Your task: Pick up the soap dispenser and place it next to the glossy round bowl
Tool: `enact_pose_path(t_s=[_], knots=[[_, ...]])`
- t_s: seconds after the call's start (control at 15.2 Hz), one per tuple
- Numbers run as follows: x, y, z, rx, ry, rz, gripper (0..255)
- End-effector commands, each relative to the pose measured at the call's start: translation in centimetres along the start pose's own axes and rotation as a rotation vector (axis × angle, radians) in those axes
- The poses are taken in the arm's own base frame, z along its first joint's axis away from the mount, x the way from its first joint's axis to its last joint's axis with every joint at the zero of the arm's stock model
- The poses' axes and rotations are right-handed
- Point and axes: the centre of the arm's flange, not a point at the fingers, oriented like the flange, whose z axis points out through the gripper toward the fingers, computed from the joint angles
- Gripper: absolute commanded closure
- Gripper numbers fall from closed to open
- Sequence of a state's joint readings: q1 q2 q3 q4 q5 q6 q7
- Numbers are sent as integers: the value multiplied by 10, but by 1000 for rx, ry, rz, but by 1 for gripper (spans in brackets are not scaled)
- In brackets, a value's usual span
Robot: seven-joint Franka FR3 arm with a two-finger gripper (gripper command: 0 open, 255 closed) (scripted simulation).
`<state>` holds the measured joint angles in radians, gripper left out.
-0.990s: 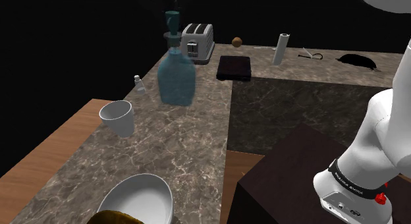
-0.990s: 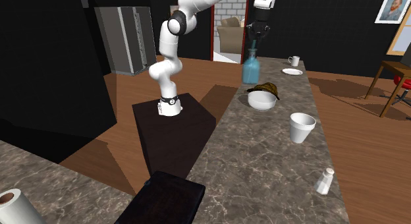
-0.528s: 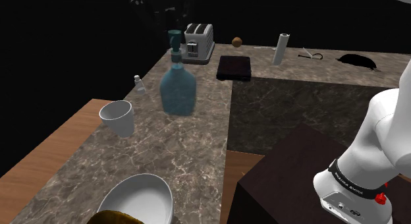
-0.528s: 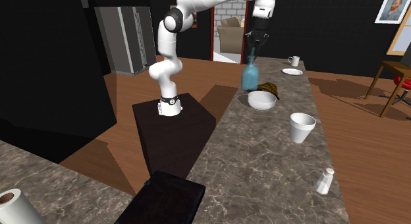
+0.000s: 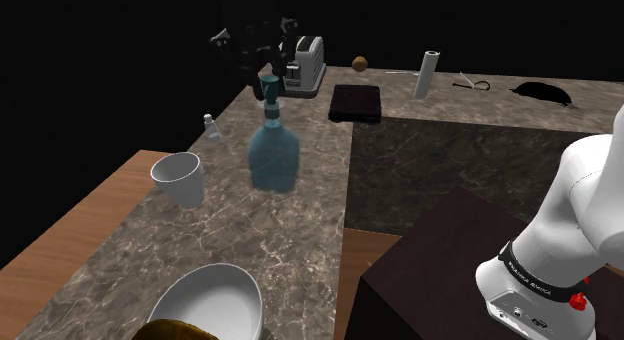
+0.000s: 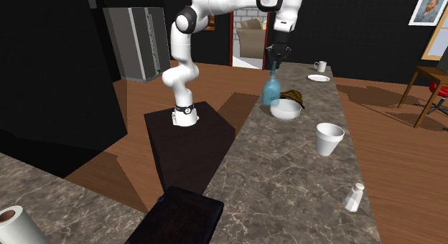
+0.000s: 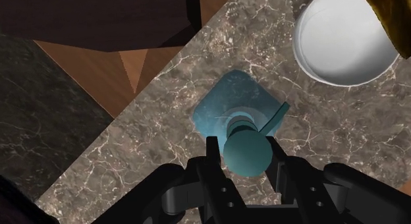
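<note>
- Plainly, the black fingers [image 7: 213, 157] of the gripper [image 7: 245, 155] are clamped on the teal pump head of the soap dispenser [image 7: 230, 107], one on either side.
- The dispenser is a blue-green, see-through bottle hanging upright under the gripper. Its base is at or just above the marbled counter [image 7: 132, 157]; I cannot tell whether it touches.
- Near it on the counter sits the white round bowl [image 7: 342, 45], with a golden-brown lump [image 7: 392, 12] lying over part of its rim.
- Further along stand a white cup [image 5: 178, 178] and a small shaker [image 5: 210, 128], both well apart from the bottle.
- Toward the counter's corner are a toaster [image 5: 305, 63], a dark flat box [image 5: 356, 103] and a paper roll [image 5: 427, 75].
- The white arm [image 6: 215, 6] arches over from its dark stand [image 6: 188, 142] beside the counter.
</note>
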<state>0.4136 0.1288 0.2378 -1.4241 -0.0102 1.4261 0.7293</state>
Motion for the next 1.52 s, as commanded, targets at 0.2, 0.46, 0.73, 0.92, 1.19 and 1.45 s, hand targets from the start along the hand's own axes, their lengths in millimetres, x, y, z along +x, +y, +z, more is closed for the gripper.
enact_pose_path(t_s=[0.2, 0.46, 0.73, 0.92, 1.19, 1.45], knots=[[3, -2, 25, 1, 1, 0, 255], [5, -4, 46, 1, 1, 0, 255], [7, -5, 67, 1, 1, 0, 255], [9, -6, 83, 1, 1, 0, 255], [11, -8, 104, 1, 1, 0, 255], [13, -9, 125, 1, 1, 0, 255]])
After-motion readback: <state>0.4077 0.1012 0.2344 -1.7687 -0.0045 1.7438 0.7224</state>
